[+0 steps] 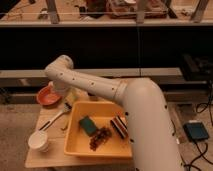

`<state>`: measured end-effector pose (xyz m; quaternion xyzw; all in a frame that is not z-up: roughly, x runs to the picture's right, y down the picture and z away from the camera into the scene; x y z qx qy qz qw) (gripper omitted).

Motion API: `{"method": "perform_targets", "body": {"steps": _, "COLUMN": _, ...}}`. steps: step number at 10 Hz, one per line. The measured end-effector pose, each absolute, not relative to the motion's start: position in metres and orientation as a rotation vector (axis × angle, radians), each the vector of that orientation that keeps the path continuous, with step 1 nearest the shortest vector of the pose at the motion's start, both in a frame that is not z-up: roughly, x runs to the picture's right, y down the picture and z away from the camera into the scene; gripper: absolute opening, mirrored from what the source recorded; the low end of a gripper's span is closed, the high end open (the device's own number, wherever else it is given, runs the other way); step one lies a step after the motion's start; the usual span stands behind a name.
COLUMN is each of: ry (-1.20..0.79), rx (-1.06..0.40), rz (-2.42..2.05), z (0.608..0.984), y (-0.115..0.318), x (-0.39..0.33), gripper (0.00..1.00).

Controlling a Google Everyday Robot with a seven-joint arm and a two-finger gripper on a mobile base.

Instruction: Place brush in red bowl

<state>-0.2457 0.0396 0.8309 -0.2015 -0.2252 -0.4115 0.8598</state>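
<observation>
I see the red bowl [48, 95] at the far left corner of the small wooden table [54, 137]. It is a shallow, round, orange-red dish with its rim close to the table's left edge. Nearer me, by the left front corner, a white cup [39, 141] stands upright.

The brush [54, 119] lies flat on the bare wood between the two. It is slim, with a white handle running diagonally. Its handle end points toward the cup, and its black-tipped bristle head points up toward the yellow tub [75, 142]. It is outside the bowl and apart from it, just beside the tub's left wall.

The gripper [66, 96] hangs low between the red bowl and the tub's back left corner, near the bristle head. I read its jaws as spread wide with nothing in them, though that spot is dim and the outline is hard to make out.

The tub takes up most of the tabletop, so only a narrow strip of wood on the left is open. Inside it are a green sponge [88, 125], a brown clump [101, 137] and a dark striped item [118, 125]. The white arm [145, 115] rises thick on the right, covers the tub's right side and reaches left over its back rim. On the floor at far right sits a blue-grey box [196, 131] with cables.
</observation>
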Motion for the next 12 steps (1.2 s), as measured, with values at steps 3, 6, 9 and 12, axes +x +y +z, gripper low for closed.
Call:
{"method": "perform_targets", "body": {"steps": 3, "ry": -0.472, "rx": -0.427, "rz": -0.865, "z": 0.832, "y": 0.042, "x": -0.245, "gripper": 0.8}}
{"method": "perform_targets", "body": {"steps": 6, "ry": -0.469, "rx": -0.43, "rz": -0.862, "z": 0.827, "y": 0.037, "x": -0.243, "gripper": 0.8}}
{"method": "perform_targets", "body": {"steps": 9, "ry": -0.471, "rx": -0.425, "rz": -0.862, "z": 0.821, "y": 0.031, "x": -0.244, "gripper": 0.8}}
{"method": "perform_targets", "body": {"steps": 12, "ry": -0.468, "rx": -0.435, "rz": -0.876, "z": 0.829, "y": 0.037, "x": -0.247, "gripper": 0.8}}
